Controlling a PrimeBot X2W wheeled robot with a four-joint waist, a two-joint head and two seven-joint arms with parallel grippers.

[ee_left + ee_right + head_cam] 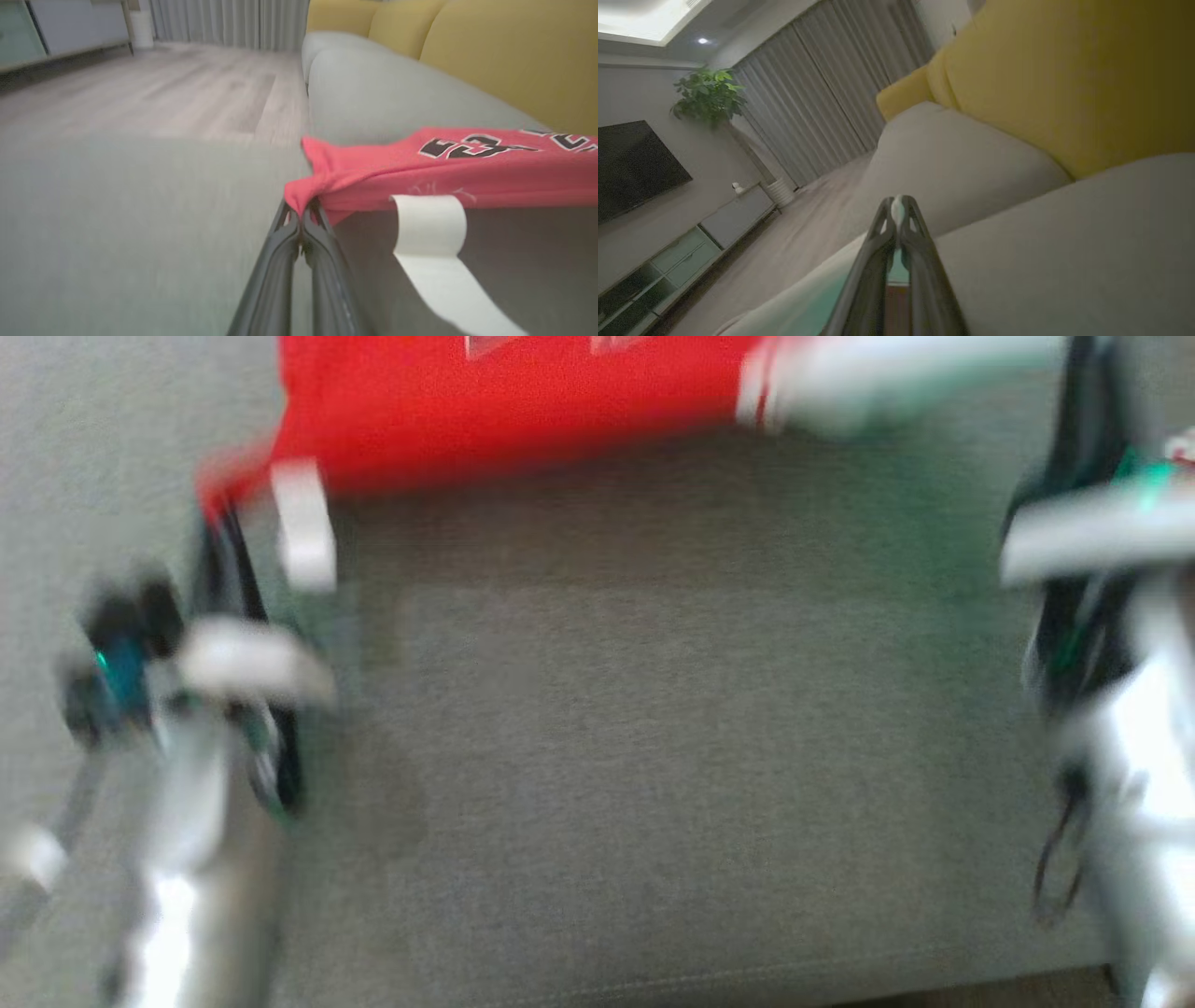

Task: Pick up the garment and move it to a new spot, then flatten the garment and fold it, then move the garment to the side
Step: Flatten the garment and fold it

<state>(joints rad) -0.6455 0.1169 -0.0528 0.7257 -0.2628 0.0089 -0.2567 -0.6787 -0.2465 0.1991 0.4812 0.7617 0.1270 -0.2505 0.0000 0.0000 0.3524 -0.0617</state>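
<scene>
— Nearest us, our left gripper (301, 219) pinches a corner of the red garment (448, 168), which is stretched above the grey seat (117, 224). A white strip (427, 224) dangles from its edge.
— Our right gripper (899, 207) is closed too (on what, we cannot tell). Yellow cushions (504, 60) stand behind, and curtains (233, 21) farthest off.

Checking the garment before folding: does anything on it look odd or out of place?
A wide white strip dangles from the red jersey, at its lower edge beside the corner pinched in the left tool, hanging loose above the grey cushion. I cannot tell what it is.
</scene>
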